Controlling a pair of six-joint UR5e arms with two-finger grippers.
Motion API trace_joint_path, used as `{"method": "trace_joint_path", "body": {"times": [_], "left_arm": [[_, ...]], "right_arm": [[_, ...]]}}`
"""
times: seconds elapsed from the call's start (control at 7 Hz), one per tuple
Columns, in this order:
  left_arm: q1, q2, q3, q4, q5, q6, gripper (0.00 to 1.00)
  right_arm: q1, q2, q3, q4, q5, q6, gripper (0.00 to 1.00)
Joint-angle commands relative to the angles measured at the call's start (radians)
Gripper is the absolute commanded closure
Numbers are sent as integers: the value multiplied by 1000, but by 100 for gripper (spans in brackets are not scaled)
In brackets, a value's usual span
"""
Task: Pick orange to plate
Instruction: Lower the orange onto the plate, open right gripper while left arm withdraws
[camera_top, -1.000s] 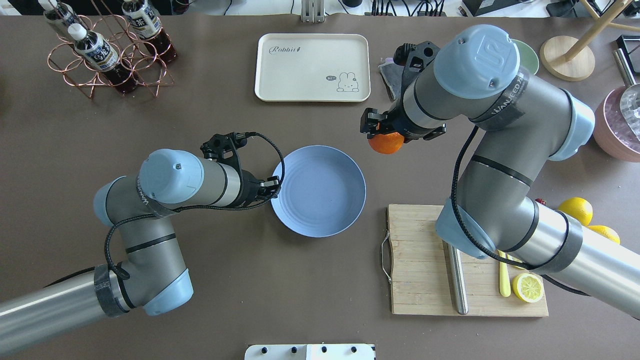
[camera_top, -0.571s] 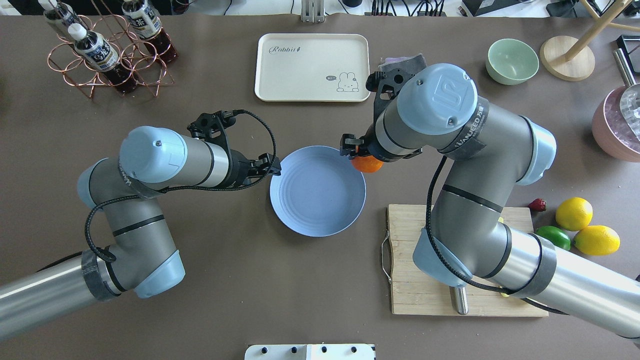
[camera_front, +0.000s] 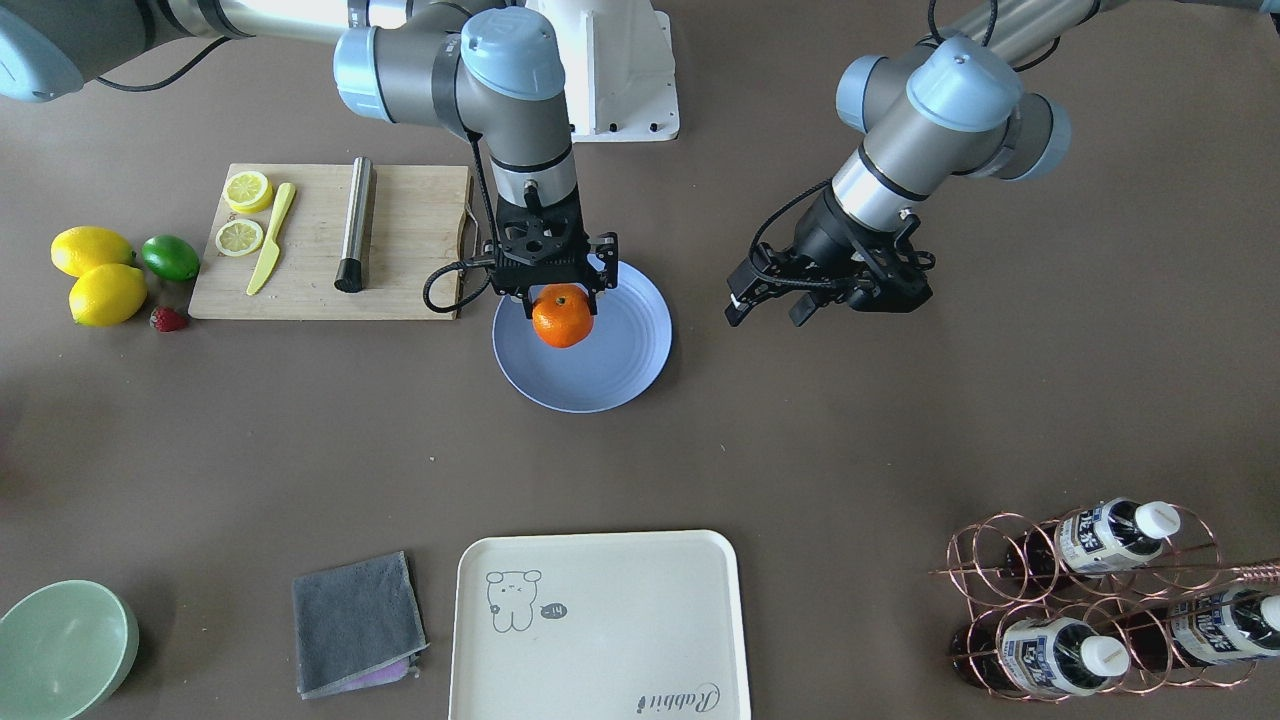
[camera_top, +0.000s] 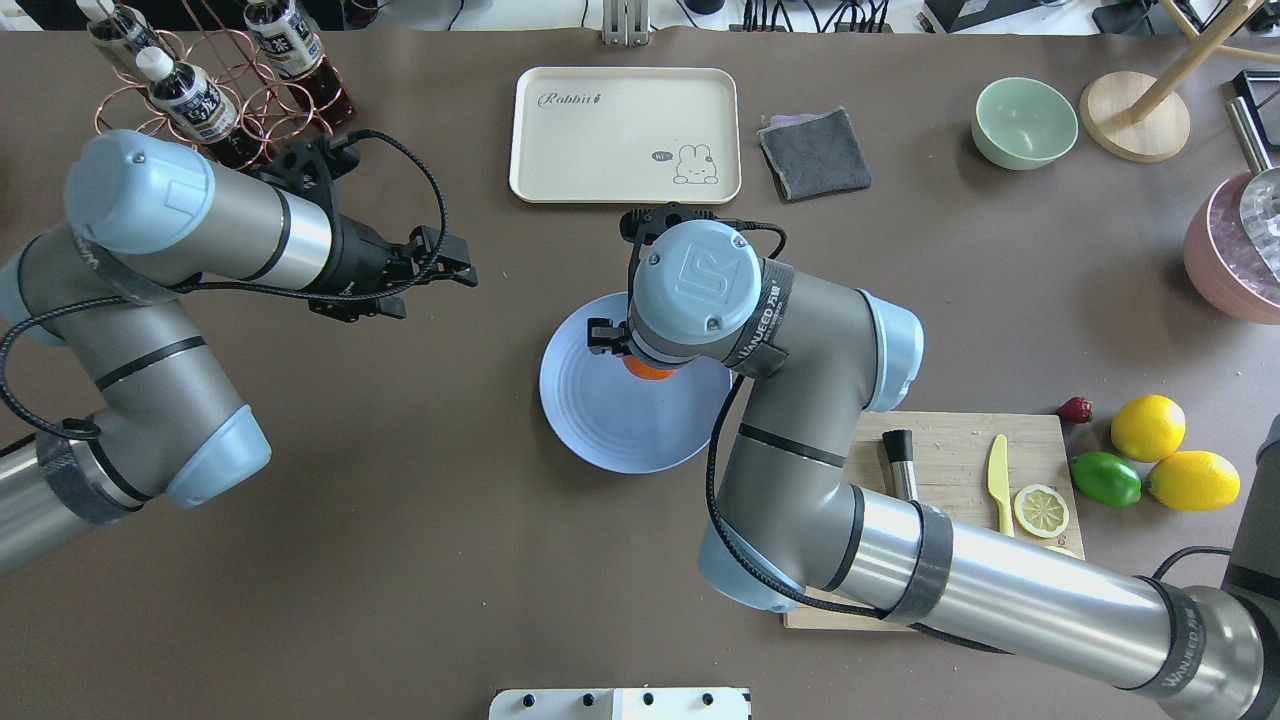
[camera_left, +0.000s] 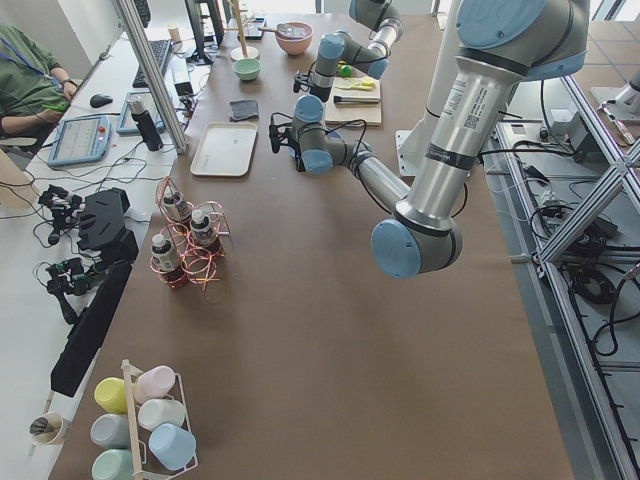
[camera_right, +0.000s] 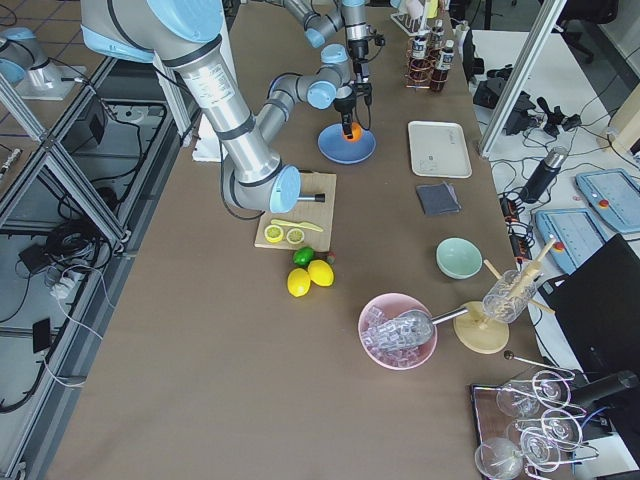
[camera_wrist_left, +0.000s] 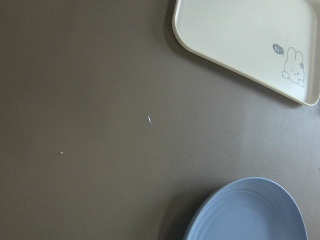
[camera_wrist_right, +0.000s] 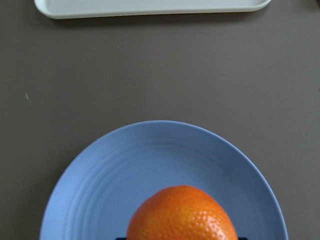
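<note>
**A:** Where is the orange (camera_front: 562, 316) just now?

**B:** Clamped in the right jaws, which are closed on it from both sides, hanging over the plate (camera_front: 630, 370). From overhead it lies just off the plate's centre, toward 1 o'clock, mostly hidden under the wrist. The right wrist camera shows blue plate spreading out beyond it.

**A:** Is it down on the plate?

**B:** I can't tell for sure. From the side it looks a little clear of the surface, so I judge the placing isn't finished.

**A:** How should it be set down, then?

**B:** Straight down, slowly, until the fruit touches the plate's flat middle. Only then part the jaws. It's round, so let go from any height, or on the sloping rim, it would likely roll, perhaps off toward the cutting board (camera_top: 950, 445) at 4 o'clock. Open just enough to free it, then lift vertically so neither jaw nudges it.

**A:** And the other arm?

**B:** The left jaws are spread apart and hold nothing. They are above the bare counter (camera_top: 400, 560) at about 10 o'clock from the plate, well apart from it. I see no conflict there. The tray (camera_top: 600, 140) at 12 o'clock is also out of the way.
</note>
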Motion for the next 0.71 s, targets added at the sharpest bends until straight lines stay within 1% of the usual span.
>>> {"method": "trace_joint_path", "body": {"times": [0.0, 0.14, 0.29, 0.43, 0.57], "left_arm": [[-51, 72, -28, -2, -34, 99, 2], [-52, 72, -21, -2, -34, 101, 2], [-54, 72, -23, -2, -39, 101, 2], [-57, 72, -23, -2, -54, 101, 2], [-57, 72, -21, -3, -54, 101, 2]], "right_arm": [[-43, 12, -90, 106, -48, 17, 100], [-45, 16, -95, 105, -48, 17, 100], [-48, 13, -96, 106, -56, 15, 90], [-48, 7, -98, 105, -68, 15, 2], [-49, 3, -96, 105, -82, 11, 0]]}}
